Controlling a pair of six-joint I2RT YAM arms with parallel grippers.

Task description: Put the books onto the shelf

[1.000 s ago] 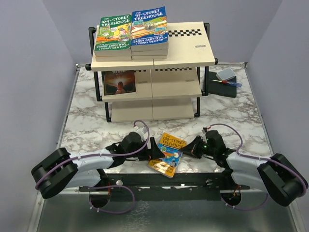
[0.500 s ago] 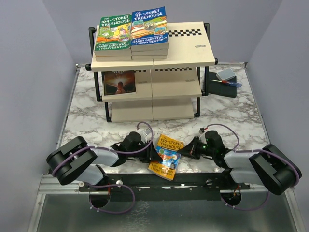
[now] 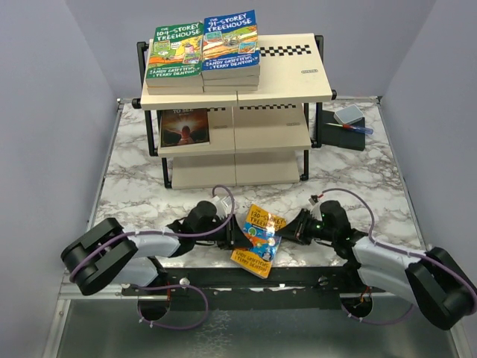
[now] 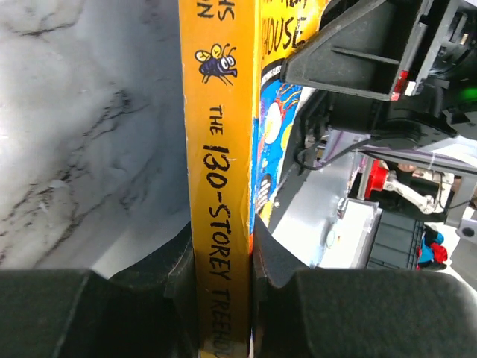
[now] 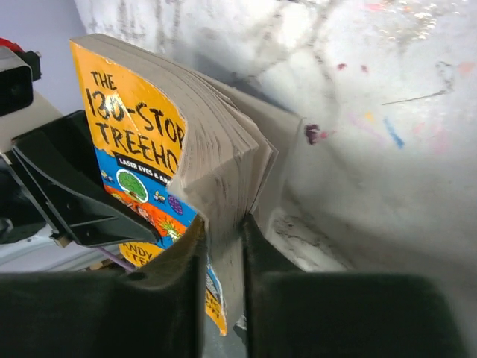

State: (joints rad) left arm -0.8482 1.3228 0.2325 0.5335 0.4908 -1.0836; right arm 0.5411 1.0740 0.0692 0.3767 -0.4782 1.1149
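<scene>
Both arms low, forearms reaching inward over the near edge of the worktop [image 3: 134, 186], wrists facing each other. Orange book [image 3: 260, 240] held tilted between them: left claw [image 3: 237, 237] pinched on its spine, right claw [image 3: 288, 230] clamped on its page edge. Book well short of the shelf [image 3: 294, 74].

The right tool [image 5: 223, 242] pinches the orange Treehouse paperback [image 5: 127, 127] by its page edge, one dark finger [image 5: 175, 283] on the cover side and the other on the back. The book stands nearly upright with its pages bowed and fanned slightly above the grip. At the left, the black left tool [image 5: 112, 212] presses against the cartoon cover. Behind lies the white marbled tabletop [image 5: 373, 112], with grey veins and small coloured specks.
</scene>
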